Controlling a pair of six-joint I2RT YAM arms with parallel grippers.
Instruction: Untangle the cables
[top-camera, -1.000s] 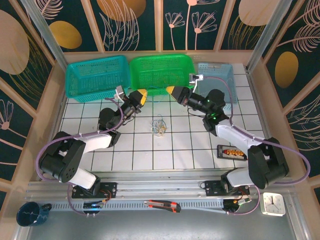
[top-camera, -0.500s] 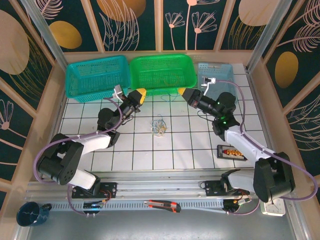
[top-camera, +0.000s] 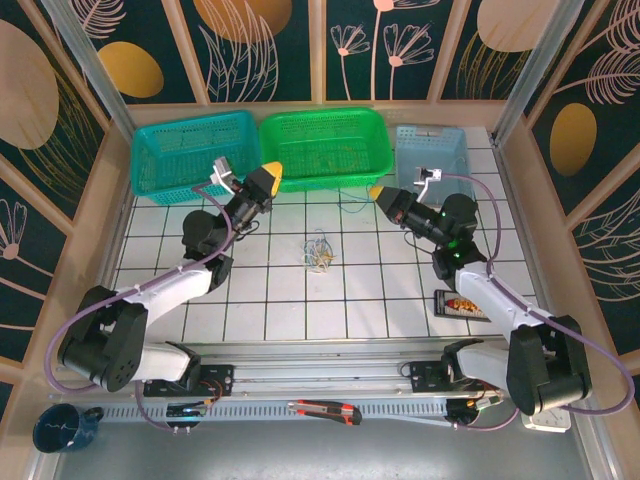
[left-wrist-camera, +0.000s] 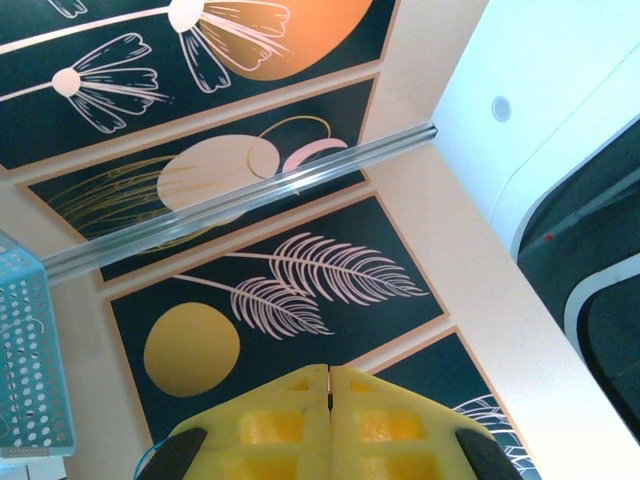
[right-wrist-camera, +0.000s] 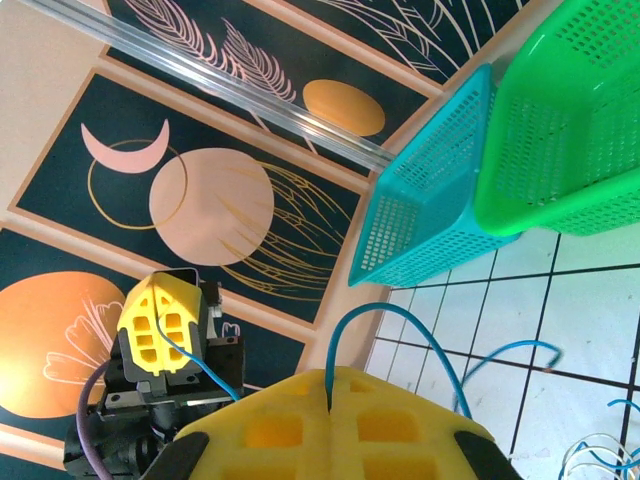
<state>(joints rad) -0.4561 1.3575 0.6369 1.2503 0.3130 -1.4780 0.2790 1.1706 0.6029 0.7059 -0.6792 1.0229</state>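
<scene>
The cables (top-camera: 320, 252) lie as a small knot of thin white, yellow and blue wire on the tiles between the arms. One blue cable (right-wrist-camera: 400, 312) arches out of the closed seam of my right gripper (right-wrist-camera: 328, 375) and drops toward the bunch (right-wrist-camera: 600, 455). The same blue strand runs from the yellow tips of my left gripper (right-wrist-camera: 160, 318). From above, the left gripper (top-camera: 268, 175) is raised by the teal basket and the right gripper (top-camera: 378, 192) is before the pale blue basket. In the left wrist view the left gripper (left-wrist-camera: 330, 372) points up at the wall, fingers pressed together.
Teal (top-camera: 190, 150), green (top-camera: 322, 145) and pale blue (top-camera: 430, 150) baskets line the back wall. A black remote-like box (top-camera: 462, 303) lies on the tiles at right. A cutter (top-camera: 325, 409), a clock (top-camera: 547, 407) and a mug (top-camera: 60, 428) sit by the front rail.
The two grippers have drawn apart: the left one went back and left toward the teal basket, the right one swung right and slightly nearer. The bunch has stayed in place.
</scene>
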